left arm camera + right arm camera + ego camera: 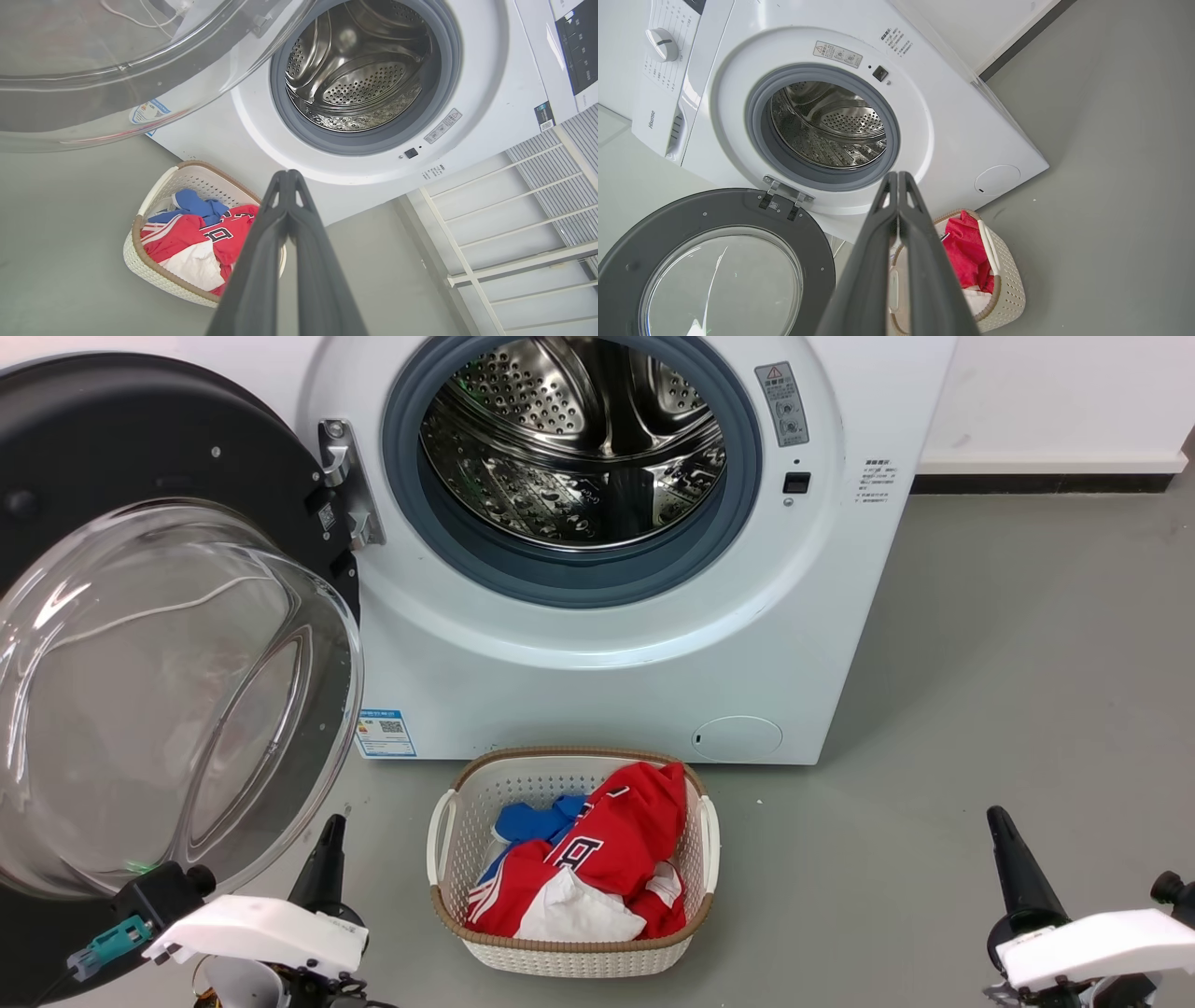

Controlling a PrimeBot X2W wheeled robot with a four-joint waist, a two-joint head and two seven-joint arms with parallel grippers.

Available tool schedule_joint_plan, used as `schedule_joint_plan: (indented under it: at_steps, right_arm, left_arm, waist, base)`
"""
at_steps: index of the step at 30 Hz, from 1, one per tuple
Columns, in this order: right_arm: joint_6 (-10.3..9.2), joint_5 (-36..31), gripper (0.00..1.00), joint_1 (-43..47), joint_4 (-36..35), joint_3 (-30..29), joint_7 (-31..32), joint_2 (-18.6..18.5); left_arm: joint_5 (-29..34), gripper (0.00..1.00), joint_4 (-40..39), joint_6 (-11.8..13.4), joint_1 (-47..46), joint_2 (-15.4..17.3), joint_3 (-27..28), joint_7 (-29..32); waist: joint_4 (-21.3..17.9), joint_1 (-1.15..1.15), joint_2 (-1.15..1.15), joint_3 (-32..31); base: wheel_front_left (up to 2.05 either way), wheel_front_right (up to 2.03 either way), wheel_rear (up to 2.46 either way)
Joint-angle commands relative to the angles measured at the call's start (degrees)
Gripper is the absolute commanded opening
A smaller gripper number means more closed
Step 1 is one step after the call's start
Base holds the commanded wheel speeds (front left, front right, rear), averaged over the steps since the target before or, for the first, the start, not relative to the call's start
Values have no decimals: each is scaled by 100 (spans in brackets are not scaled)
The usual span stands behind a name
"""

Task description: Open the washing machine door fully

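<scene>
Our left pincer (331,835) rises at the lower left of the head view, just below the glass bowl of the washing machine door (159,663). Our right pincer (1004,831) rises at the lower right over the grey floor (1027,663). Each shows as one dark spike holding nothing. The door stands swung wide to the left of the washing machine (597,681) on its metal hinge (347,476), and the steel drum (574,439) shows its perforated wall. Before the machine sits a white basket (579,957) holding a red garment (621,840), a blue one (532,821) and a white one (579,915).

From the left wrist we see the left pincer (288,179) with fingers pressed together at the tips, empty. The door's glass (117,70) curves across the upper left. The basket (140,261) lies at lower left with its red, blue and white clothes.

From the right wrist, the right pincer (898,179) is likewise closed on nothing. The door (714,210) hangs at lower left, and the basket (1008,289) shows red cloth.
</scene>
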Motion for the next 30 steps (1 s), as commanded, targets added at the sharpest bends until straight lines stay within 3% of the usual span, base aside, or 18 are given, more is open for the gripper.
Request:
schedule_joint_plan:
  at_steps: [1, 30]
  right_arm:
    - [1, 187, 0, -181, -25, -14, 14, -2]
    - [1, 2066, 0, -459, 286, -46, 194, -2]
  left_arm:
    - [-146, 0, -46, -63, -162, 0, 99, 44]
    - [-1588, 0, 64, -463, -230, -448, 653, 429]
  waist:
    - [-1, 0, 0, 2]
    - [-20, 0, 0, 48]
  base:
    - [0, 0, 0]
    - [0, 0, 0]
